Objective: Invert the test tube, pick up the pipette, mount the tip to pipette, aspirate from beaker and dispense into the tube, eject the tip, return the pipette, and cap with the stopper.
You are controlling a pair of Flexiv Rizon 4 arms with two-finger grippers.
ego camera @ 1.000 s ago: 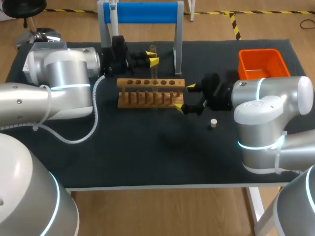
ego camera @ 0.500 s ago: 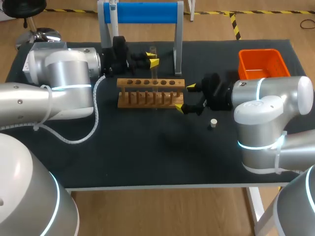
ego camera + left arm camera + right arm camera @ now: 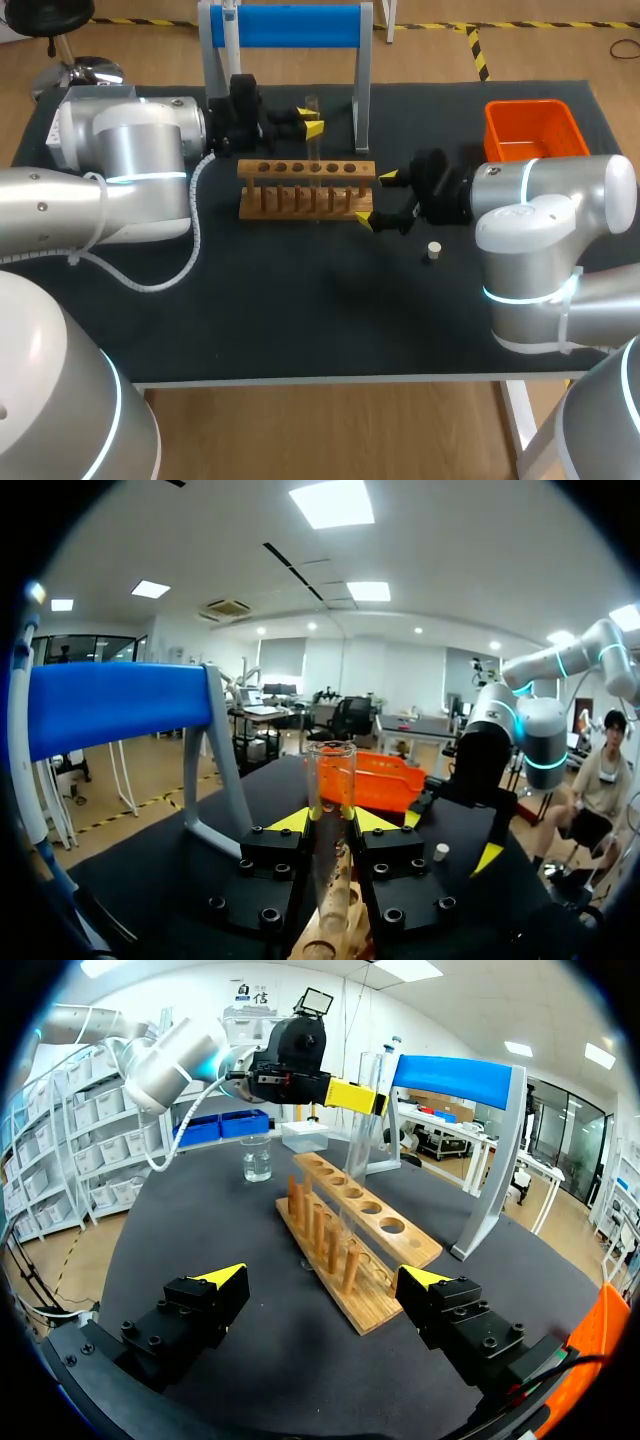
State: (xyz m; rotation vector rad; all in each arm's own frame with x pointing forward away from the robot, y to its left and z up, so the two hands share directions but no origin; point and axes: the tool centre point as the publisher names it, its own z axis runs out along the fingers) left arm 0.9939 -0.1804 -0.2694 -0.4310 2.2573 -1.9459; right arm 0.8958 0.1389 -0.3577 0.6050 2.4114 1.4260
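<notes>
A clear test tube [image 3: 312, 125] stands upright with its mouth up, its lower part down in the wooden rack [image 3: 280, 200]. My left gripper [image 3: 311, 119] is shut on the tube just below its rim; in the left wrist view the tube [image 3: 330, 775] sits between the yellow tips of that gripper [image 3: 330, 821]. My right gripper [image 3: 376, 198] is open at the rack's right end, holding nothing. In the right wrist view the right gripper [image 3: 322, 1280] faces the rack [image 3: 350, 1222], with the tube [image 3: 358, 1125] and a beaker [image 3: 256, 1157] beyond. A small white stopper [image 3: 433, 250] lies on the mat.
A blue-topped stand [image 3: 285, 25] rises behind the rack, with the pipette [image 3: 391, 1052] hanging on it. An orange bin [image 3: 533, 128] sits at the back right. A white box [image 3: 305, 1136] stands near the beaker. The mat's front half is bare.
</notes>
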